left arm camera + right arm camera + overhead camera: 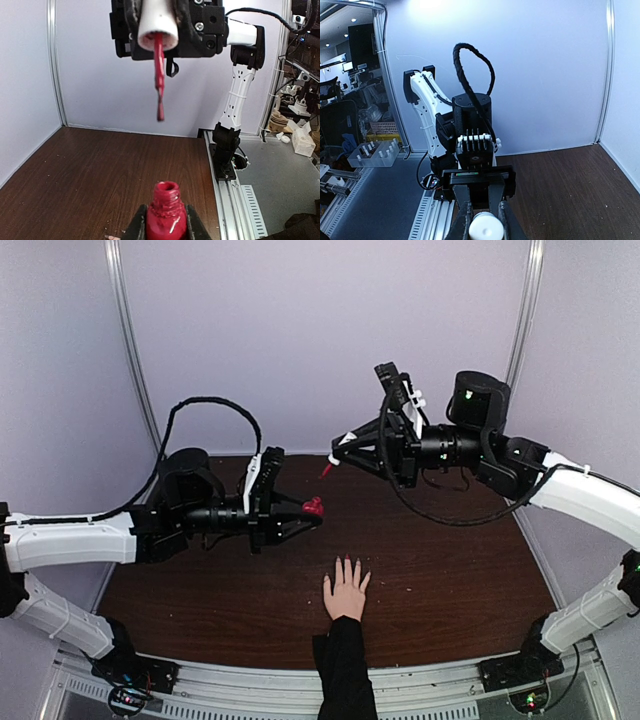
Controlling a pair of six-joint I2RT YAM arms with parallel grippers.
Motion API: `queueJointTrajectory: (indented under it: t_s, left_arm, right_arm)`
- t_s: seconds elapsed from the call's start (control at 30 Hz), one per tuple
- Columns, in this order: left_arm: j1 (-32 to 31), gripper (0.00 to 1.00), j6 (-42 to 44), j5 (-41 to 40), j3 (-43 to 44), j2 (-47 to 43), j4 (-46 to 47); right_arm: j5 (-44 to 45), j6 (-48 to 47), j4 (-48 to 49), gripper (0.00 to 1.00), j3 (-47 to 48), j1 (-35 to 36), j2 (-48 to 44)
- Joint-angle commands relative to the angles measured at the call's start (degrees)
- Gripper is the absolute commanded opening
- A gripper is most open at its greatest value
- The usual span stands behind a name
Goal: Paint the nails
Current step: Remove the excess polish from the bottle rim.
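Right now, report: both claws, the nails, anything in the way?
Left claw shut on red bottle. Right claw shut on white cap, brush out. Nails too small to judge; nothing over hand.

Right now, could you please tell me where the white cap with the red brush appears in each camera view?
Top external: the white cap is just right of centre, at the tip of the right end effector.
Left wrist: top centre, with its brush hanging above the open red bottle.
Right wrist: bottom centre, seen end-on between the end effector's fingers.
Shared landmark: the dark wooden tabletop.
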Motion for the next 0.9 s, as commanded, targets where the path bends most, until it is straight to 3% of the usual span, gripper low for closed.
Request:
queueJointTrajectory:
  t_s: [0.0, 0.87]
  left_arm:
    - [-0.29, 0.00, 0.23, 0.41, 0.73, -1.82, 4.56]
    - [-0.37, 0.00, -2.76, -0.08, -1.18, -3.27, 7.81]
  right_arm:
    - [-0.93, -0.38, 2.20, 0.00, 1.45, 1.75, 0.61]
    - [0.03, -2.45, 1.52, 0.00, 3.18, 3.86, 0.59]
